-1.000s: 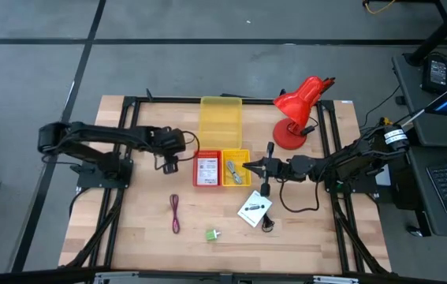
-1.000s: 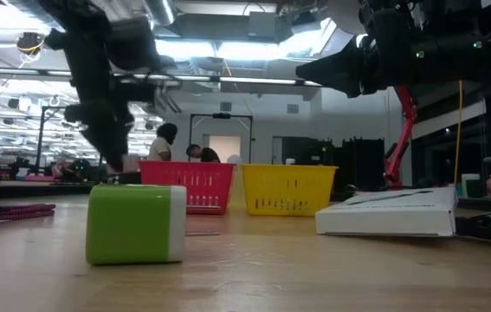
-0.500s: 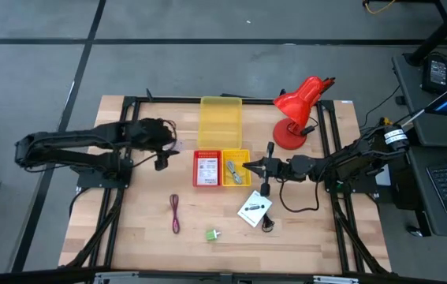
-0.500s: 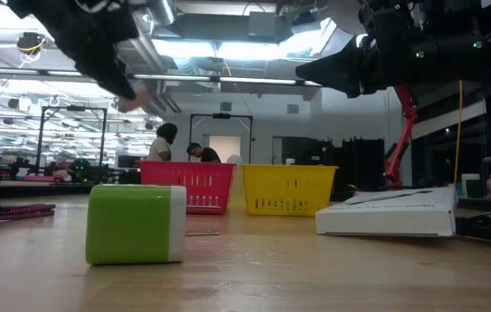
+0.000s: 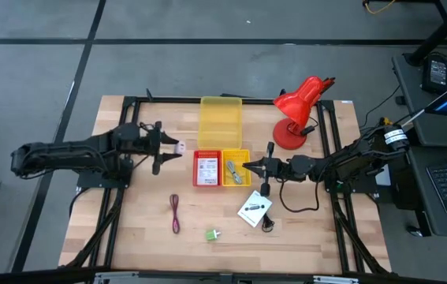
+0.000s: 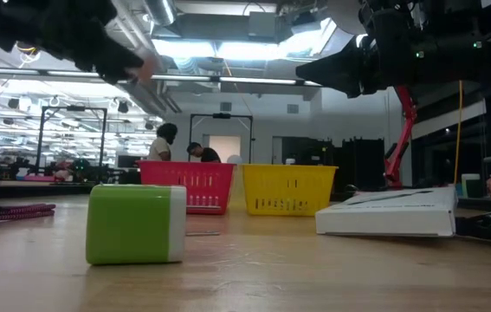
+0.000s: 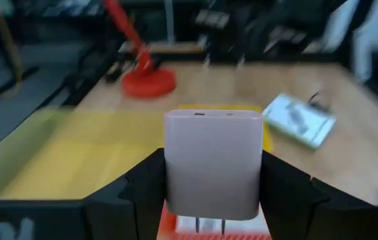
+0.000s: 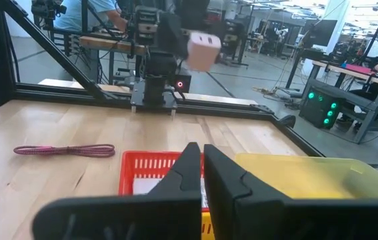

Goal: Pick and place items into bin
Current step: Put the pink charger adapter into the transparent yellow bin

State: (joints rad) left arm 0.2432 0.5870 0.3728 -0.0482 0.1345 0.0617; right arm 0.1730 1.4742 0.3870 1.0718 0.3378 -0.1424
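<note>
My left gripper (image 5: 169, 148) is over the table's left part, raised and pointing almost level toward the bins, shut on a pink cube (image 7: 213, 163), which also shows as the cube (image 8: 205, 51). My right gripper (image 5: 247, 166) hangs shut and empty over the small yellow bin (image 5: 236, 169). A red bin (image 5: 206, 169) beside it holds a white printed packet. On the table lie a green block (image 6: 135, 224), a second white packet (image 5: 255, 209), a black cable (image 5: 269, 222) and a dark red thin cord-like item (image 5: 175, 213). My left gripper pinches the cube's two opposite sides (image 7: 173, 167) between its two fingers (image 7: 142, 190). The fingers come almost level from the table's left. The cube is lifted clear of the table, and two metal prongs (image 7: 205, 225) stick out of the end toward the gripper.
A larger yellow bin (image 5: 221, 118) stands behind the two small bins. A red desk lamp (image 5: 298, 110) stands at the far right. A dark frame runs around the table. People show in the room beyond the far edge.
My left gripper has risen with the pink cube. It has tipped up from pointing down to almost level. The cube is now held higher above the table.
</note>
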